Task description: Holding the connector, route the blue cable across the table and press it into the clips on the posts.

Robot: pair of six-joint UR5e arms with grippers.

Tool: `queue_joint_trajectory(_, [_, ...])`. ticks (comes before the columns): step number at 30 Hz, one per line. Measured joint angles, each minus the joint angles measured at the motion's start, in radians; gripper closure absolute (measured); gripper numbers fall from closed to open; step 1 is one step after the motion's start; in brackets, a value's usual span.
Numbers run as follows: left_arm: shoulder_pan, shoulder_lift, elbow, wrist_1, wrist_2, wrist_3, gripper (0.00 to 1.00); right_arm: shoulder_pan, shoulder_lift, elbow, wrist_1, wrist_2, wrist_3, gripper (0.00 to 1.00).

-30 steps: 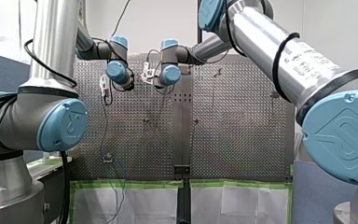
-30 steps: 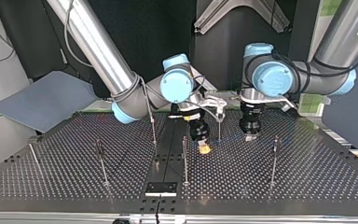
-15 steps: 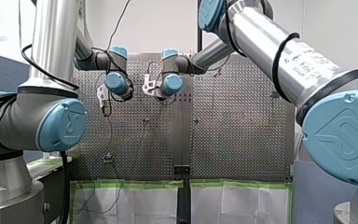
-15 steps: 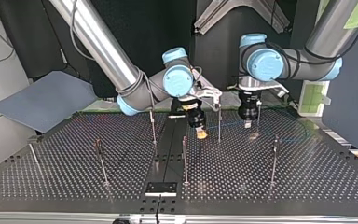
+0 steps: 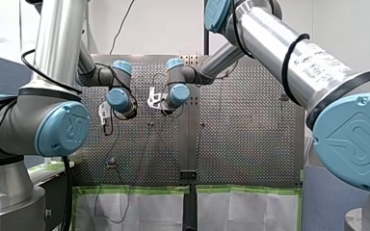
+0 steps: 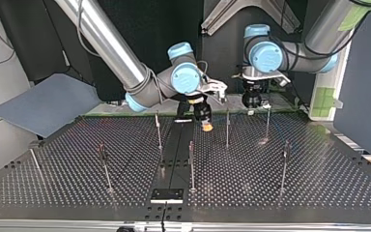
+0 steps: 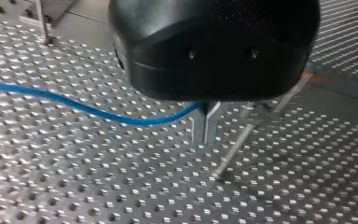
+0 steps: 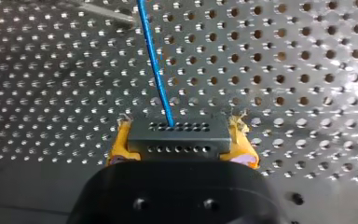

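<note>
While my right gripper [image 8: 182, 140] clamps the connector [image 8: 177, 136] between yellow pads [image 8: 119, 145], the blue cable [image 8: 154, 60] leads ahead. My left gripper [image 7: 205, 135] pinches it.

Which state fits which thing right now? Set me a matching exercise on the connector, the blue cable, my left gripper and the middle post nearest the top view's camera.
Things
1. connector
2. blue cable
3. left gripper
4. post

States
A. metal fingers shut on the cable
B. stands upright on the perforated table
C. grey, clamped between the right gripper's yellow pads
D. leaves the connector's face and runs ahead over the holes

Pairs: 1-C, 2-D, 3-A, 4-B
</note>
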Motion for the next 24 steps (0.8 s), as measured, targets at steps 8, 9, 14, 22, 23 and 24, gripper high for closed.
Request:
queue_joint_trajectory(8, [-0.009,-0.025,-0.059,0.033,-0.012,0.002,1.0,0.005,0.0,0.026,0.002,-0.002,-0.001,1.0])
queue_joint_trajectory(9, [-0.009,-0.032,-0.062,0.039,-0.01,0.002,1.0,0.006,0.0,0.031,0.001,-0.002,-0.001,1.0])
queue_joint_trajectory(14, [-0.006,-0.067,-0.062,0.078,0.017,0.0,1.0,0.005,0.0,0.063,-0.001,-0.002,-0.003,1.0])
queue_joint_trajectory(22, [0.001,-0.083,-0.049,0.102,0.044,-0.008,1.0,-0.004,0.001,0.096,-0.005,-0.004,-0.003,1.0])
queue_joint_trajectory(23, [0.0,-0.087,-0.046,0.103,0.046,-0.009,1.0,-0.007,0.001,0.098,-0.005,-0.004,-0.002,1.0])
queue_joint_trajectory(24, [0.0,-0.091,-0.043,0.104,0.049,-0.008,1.0,-0.008,0.001,0.099,-0.006,-0.004,-0.001,1.0])
